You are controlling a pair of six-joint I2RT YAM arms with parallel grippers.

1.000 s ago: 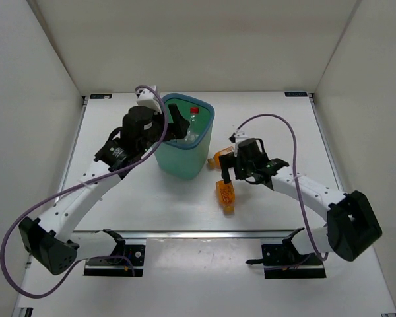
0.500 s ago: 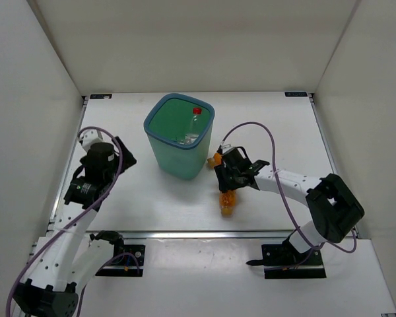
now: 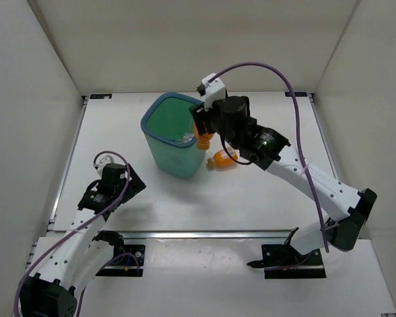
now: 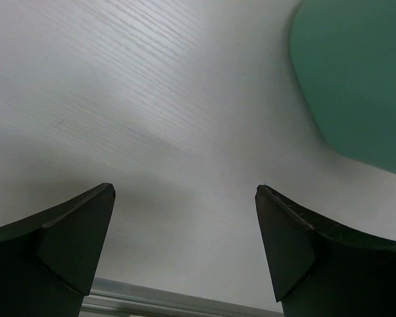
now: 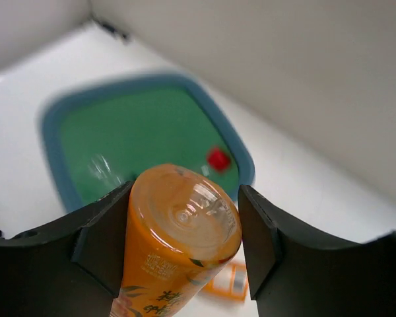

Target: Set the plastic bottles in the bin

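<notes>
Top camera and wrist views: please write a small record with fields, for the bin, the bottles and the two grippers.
bin: standing, teal, top open
inside bin: red-capped bottle and a clear bottle
right gripper: shut on orange bottle, held above the bin's right edge
on table: second orange bottle, lying right of the bin
left gripper: open, empty, low over bare table near the bin

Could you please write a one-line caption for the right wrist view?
Right gripper holds an orange bottle above the teal bin, which contains a red-capped bottle.
</notes>
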